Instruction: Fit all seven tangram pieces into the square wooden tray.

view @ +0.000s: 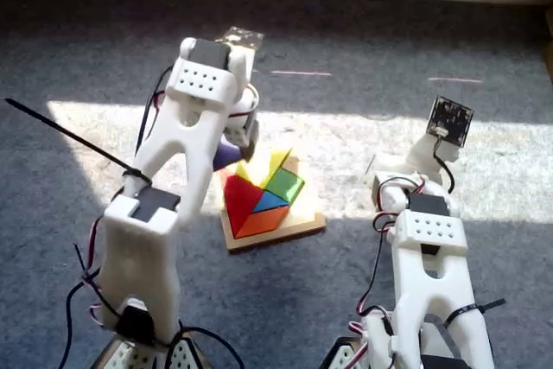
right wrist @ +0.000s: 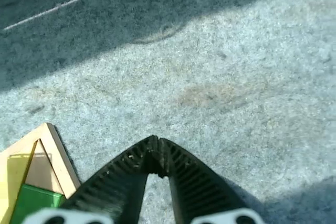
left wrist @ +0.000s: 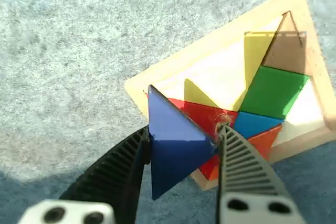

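Note:
The square wooden tray (view: 278, 234) lies on the carpet between the arms, holding red (view: 240, 200), yellow (view: 278, 164), green (view: 285, 186), light blue (view: 270, 202) and orange (view: 259, 222) pieces. My left gripper (left wrist: 181, 142) is shut on a dark blue triangle (left wrist: 170, 140), which hangs just above the tray's (left wrist: 157, 72) far left corner and partly overlaps the red piece (left wrist: 205, 114). From above, this triangle (view: 226, 157) sits at the tray's left side. My right gripper (right wrist: 156, 148) is shut on nothing, over bare carpet beside the tray's corner (right wrist: 58, 156).
Grey carpet surrounds the tray, with a sunlit band across the middle. The right arm (view: 429, 239) stands to the right of the tray. The left arm's own wrist camera board shows behind it. Pale bare wood (left wrist: 220, 72) shows inside the tray.

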You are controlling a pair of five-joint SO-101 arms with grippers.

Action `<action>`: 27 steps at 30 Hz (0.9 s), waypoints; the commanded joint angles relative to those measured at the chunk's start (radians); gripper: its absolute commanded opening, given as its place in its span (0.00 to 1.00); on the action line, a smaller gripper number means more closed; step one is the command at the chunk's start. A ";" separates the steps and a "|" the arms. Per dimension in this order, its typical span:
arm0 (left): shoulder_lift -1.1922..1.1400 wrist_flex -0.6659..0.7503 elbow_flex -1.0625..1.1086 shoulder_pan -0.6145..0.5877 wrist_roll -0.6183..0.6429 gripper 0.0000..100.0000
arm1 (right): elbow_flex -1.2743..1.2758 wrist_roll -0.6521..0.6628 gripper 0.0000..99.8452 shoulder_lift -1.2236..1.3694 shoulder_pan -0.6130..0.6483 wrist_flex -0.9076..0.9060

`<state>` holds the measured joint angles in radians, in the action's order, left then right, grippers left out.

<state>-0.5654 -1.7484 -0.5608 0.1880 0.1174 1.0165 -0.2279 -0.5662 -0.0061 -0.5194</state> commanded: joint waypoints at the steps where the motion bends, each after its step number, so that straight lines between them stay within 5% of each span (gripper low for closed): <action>1: 0.114 0.097 0.163 0.147 0.054 0.13 | -0.018 0.009 0.01 -0.031 -0.028 0.022; 15: 0.122 0.354 0.415 0.323 0.235 0.13 | -0.013 0.003 0.01 -0.027 -0.110 0.093; 27: 0.124 0.365 0.406 0.351 0.238 0.24 | -0.016 0.009 0.01 -0.027 -0.105 0.093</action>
<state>-0.5102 -1.3848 -0.1435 0.5056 0.3460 1.0165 -0.2279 -0.5662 -0.1043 -0.4488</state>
